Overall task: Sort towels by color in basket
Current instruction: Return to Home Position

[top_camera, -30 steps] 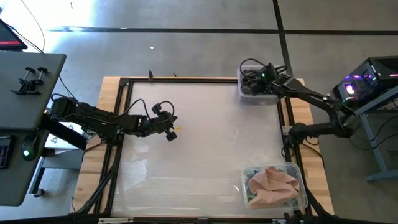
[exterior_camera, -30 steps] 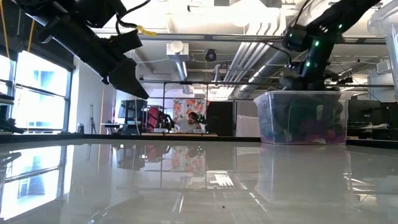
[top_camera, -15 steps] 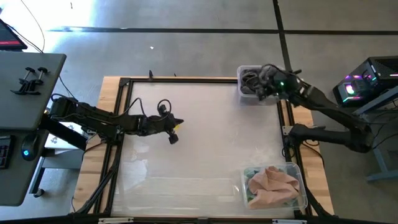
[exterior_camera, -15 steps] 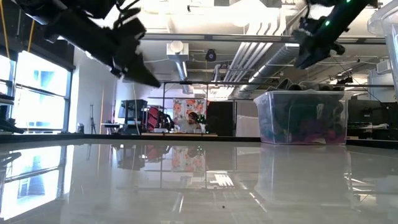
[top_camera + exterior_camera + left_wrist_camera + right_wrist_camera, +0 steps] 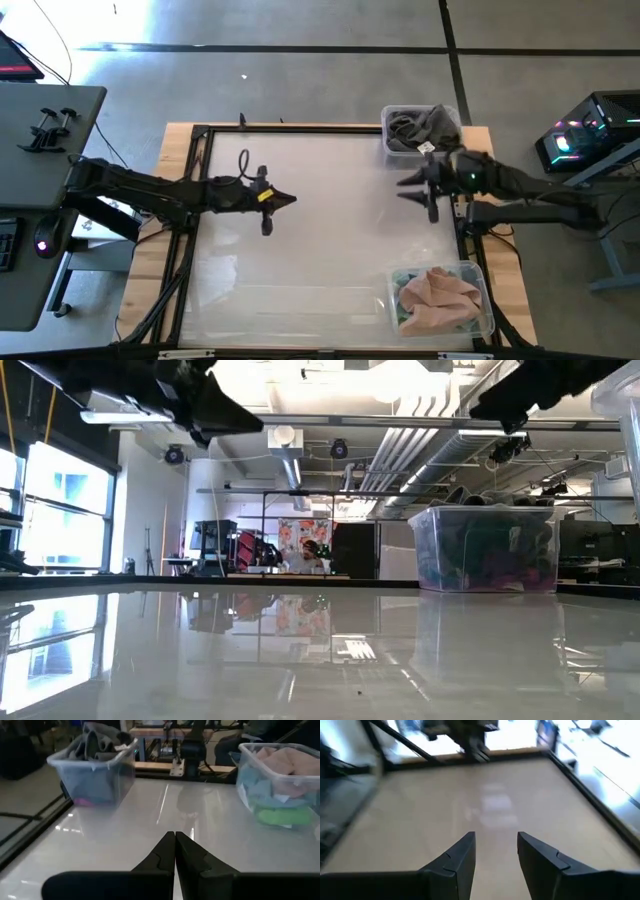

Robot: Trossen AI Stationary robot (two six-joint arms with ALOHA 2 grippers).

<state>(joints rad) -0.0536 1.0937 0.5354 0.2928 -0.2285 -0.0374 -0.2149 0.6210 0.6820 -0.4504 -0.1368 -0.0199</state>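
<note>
Two clear plastic baskets hold the towels. The far basket point(image 5: 392, 148) at the table's far right holds a heap of dark grey towels point(image 5: 424, 124), with magenta point(image 5: 83, 800) at its bottom. The near basket point(image 5: 484, 318) at the near right holds peach-pink towels point(image 5: 438, 294) lying over pale mint point(image 5: 265, 790) and lime green point(image 5: 280, 815). My left gripper point(image 5: 291, 199) hovers shut over the table's left-middle, pointing right. My right gripper point(image 5: 402, 188) hovers open between the two baskets, pointing left, with nothing between its fingers point(image 5: 496, 840).
A dark frame point(image 5: 196, 190) borders the glossy table, and wooden edges lie outside it. The bare tabletop point(image 5: 330, 250) spreads between the arms. In the low view, both grippers point(image 5: 240, 418) point(image 5: 490, 405) hang well above the surface, and the far basket point(image 5: 488, 550) stands at the right.
My right gripper has risen out of the far basket, swung toward the near edge, and turned to point toward the table's left. The dark grey towels now show heaped in that basket. My left gripper has risen and shifted slightly toward the right.
</note>
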